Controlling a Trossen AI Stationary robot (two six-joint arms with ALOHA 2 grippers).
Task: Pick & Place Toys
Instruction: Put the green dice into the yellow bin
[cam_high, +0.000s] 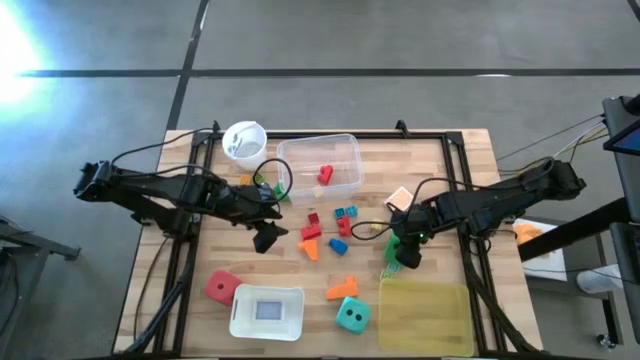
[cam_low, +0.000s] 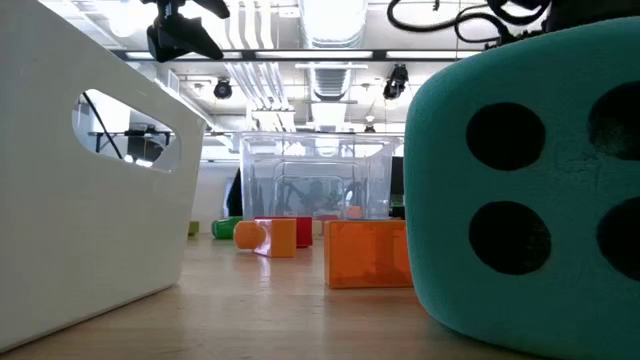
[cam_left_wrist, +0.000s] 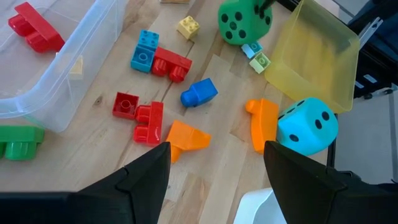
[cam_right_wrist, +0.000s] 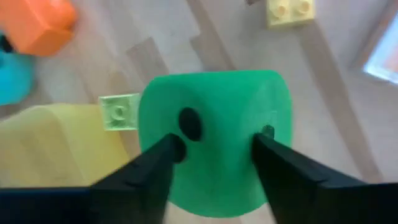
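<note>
From overhead we look straight down on the whole table (cam_high: 330, 215), both arms entering from the sides. At table-top level we look across the boards into the room, the teal die (cam_low: 530, 190) very close to the lens. The left wrist view looks steeply down past its own dark fingers (cam_left_wrist: 146, 177) over scattered blocks. The right wrist view sits almost against the green die (cam_right_wrist: 214, 140). Both wrist views share that green die (cam_left_wrist: 244, 22) and the yellow tray (cam_left_wrist: 317, 53)
</note>
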